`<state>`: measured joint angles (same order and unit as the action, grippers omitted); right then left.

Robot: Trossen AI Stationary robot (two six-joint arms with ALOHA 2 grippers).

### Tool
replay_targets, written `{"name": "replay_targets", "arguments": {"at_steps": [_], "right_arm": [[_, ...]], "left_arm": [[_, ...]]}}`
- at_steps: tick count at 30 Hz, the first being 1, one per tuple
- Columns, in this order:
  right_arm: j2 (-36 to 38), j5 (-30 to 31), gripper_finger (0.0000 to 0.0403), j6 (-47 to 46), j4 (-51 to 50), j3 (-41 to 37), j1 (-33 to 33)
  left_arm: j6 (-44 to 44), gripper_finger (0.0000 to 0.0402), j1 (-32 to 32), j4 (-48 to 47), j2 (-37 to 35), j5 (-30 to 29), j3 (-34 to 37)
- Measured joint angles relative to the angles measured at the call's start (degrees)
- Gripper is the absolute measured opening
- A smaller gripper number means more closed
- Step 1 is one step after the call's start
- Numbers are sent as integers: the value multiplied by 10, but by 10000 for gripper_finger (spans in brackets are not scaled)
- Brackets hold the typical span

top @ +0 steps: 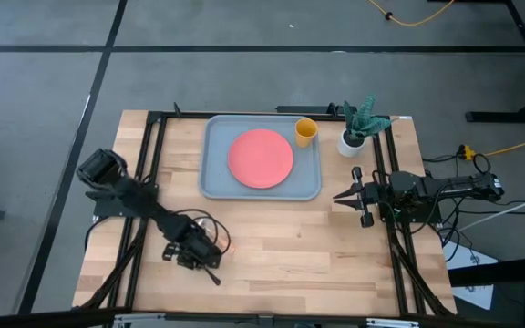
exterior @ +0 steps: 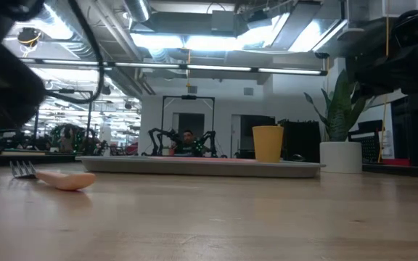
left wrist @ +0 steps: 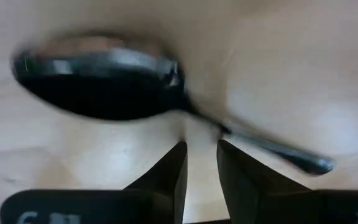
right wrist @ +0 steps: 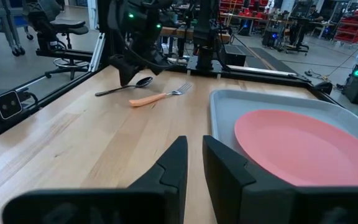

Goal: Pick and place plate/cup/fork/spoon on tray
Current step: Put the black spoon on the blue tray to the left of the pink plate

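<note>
The dark spoon (left wrist: 104, 87) lies on the bare wood near the table's front left, its thin handle (left wrist: 272, 149) running away from the bowl. My left gripper (left wrist: 200, 146) stands over it, fingers a narrow gap apart, tips just short of the spoon's neck. The orange-handled fork (right wrist: 160, 96) lies beside the spoon (right wrist: 126, 87) and also shows in the low view (exterior: 56, 177). The coral plate (top: 261, 158) lies flat in the blue-grey tray (top: 215, 178). The yellow cup (top: 305, 131) stands upright in the tray's far right corner. My right gripper (top: 343, 194) is slightly open and empty, to the right of the tray.
A white pot with a green plant (top: 355, 132) stands just right of the tray's far corner. Black frame rails (top: 153, 146) run along the table's left and right sides. Bare wood (top: 299, 246) lies between the tray and the near edge.
</note>
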<state>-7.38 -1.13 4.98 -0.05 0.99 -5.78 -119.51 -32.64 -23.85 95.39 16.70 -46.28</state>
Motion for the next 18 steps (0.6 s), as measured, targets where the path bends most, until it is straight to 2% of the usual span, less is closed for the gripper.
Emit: {"name": "replay_targets", "arguments": {"at_steps": [7, 18], "right_arm": [[0, 0, 56, 0, 0, 0, 0], [0, 0, 56, 0, 0, 0, 0]], "left_arm": [[89, 80, 60, -43, -1, 6, 0], [234, 80, 130, -166, -1, 33, 0]]}}
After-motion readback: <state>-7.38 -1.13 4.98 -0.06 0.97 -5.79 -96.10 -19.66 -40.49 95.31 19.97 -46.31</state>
